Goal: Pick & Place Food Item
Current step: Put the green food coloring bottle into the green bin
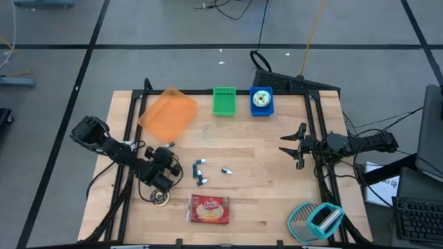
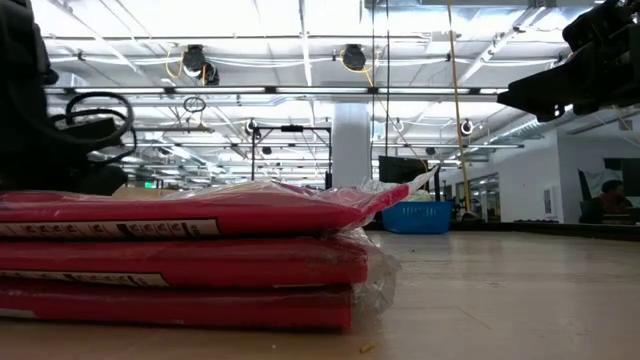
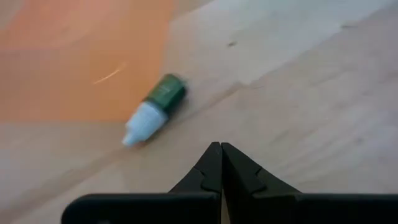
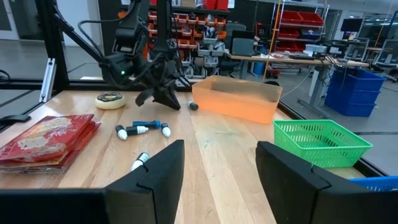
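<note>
Left hand (image 1: 171, 171) hovering clenched, empty, lower left of the table (image 1: 277, 200).
It should be opening, then descending squarely over the red cracker pack (image 1: 209, 209); right hand (image 1: 293, 146) waiting released.

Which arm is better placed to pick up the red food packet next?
Left, probably. The left gripper, shut and empty, sits low beside the small bottles, just above the red packet in the high view. The right gripper is open but waits farther off, near the table's right edge.
</note>
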`<state>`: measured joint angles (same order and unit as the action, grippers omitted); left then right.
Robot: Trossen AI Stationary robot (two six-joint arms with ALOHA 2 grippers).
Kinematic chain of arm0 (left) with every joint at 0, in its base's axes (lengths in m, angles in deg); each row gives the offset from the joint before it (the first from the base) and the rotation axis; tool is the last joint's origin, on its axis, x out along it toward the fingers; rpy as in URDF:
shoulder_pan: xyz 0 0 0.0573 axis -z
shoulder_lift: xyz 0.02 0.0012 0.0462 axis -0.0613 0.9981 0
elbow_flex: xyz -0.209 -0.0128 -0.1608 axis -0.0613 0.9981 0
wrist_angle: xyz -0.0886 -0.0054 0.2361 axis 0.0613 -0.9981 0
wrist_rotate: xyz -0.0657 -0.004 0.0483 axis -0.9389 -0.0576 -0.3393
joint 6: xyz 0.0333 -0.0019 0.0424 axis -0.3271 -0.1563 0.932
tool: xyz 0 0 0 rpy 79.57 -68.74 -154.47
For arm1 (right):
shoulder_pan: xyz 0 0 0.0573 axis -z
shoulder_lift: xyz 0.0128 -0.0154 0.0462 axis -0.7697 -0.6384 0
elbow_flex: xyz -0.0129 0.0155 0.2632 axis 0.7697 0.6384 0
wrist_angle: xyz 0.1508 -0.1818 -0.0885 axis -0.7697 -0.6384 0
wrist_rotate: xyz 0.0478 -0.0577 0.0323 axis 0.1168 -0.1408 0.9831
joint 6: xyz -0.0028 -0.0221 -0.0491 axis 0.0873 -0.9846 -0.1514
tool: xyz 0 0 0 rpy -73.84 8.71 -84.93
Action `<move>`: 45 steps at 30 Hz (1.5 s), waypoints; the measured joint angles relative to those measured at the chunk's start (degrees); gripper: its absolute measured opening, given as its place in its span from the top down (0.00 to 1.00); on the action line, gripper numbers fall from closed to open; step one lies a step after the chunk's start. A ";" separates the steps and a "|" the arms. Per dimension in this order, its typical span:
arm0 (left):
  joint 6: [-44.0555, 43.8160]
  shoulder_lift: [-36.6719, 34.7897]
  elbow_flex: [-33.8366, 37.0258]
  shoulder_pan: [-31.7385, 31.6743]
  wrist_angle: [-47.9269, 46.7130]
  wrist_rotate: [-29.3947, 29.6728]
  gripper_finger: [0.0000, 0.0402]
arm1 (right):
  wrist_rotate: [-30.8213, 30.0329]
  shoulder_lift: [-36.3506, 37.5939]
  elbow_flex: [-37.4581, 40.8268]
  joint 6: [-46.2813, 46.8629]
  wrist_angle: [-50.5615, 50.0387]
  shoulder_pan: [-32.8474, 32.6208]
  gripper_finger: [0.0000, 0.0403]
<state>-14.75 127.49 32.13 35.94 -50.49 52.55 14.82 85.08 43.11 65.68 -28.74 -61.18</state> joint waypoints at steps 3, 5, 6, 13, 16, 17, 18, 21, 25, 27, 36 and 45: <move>-4.00 -0.01 0.01 1.22 -4.14 -2.30 1.00 | -0.02 0.00 0.00 0.00 -0.02 -0.01 0.54; -4.63 -0.09 -0.07 1.63 -5.64 -4.03 1.00 | -0.02 -0.02 0.00 0.00 -0.02 -0.01 0.54; -4.64 -0.09 -0.07 1.76 -6.04 -4.45 1.00 | -0.02 -0.02 0.00 0.00 0.00 0.00 0.54; -9.94 -0.03 0.10 -0.06 -13.64 -6.78 1.00 | -0.02 0.00 0.00 0.00 -0.01 0.00 0.54; -12.13 0.05 0.23 -1.98 -15.85 -6.09 1.00 | -0.02 -0.02 0.00 0.00 0.00 -0.02 0.54; -12.32 0.07 0.30 -2.68 -16.00 -4.58 1.00 | -0.02 -0.01 0.00 0.01 -0.02 -0.01 0.54; -12.11 0.07 0.33 -3.42 -15.37 -2.65 1.00 | -0.02 0.00 0.00 0.00 0.00 0.00 0.54; -6.99 0.07 0.30 -5.64 -9.52 1.39 1.00 | -0.02 -0.01 0.00 0.00 -0.02 -0.02 0.54; 7.95 0.07 0.23 -7.81 2.87 2.34 1.00 | -0.02 0.00 0.00 0.00 -0.02 0.00 0.54; 14.51 0.07 0.18 -8.31 8.27 2.04 1.00 | -0.02 -0.02 0.00 0.00 0.00 -0.02 0.54; 28.02 0.07 -4.12 -8.25 12.82 5.84 1.00 | -0.02 0.00 0.00 0.02 0.00 0.00 0.54; 45.48 -0.89 -20.40 -12.86 -7.83 1.18 0.91 | -0.02 0.00 0.00 0.00 -0.02 -0.01 0.54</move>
<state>30.73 126.61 11.73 23.08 -58.32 53.73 14.80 85.08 43.11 65.68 -28.76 -61.19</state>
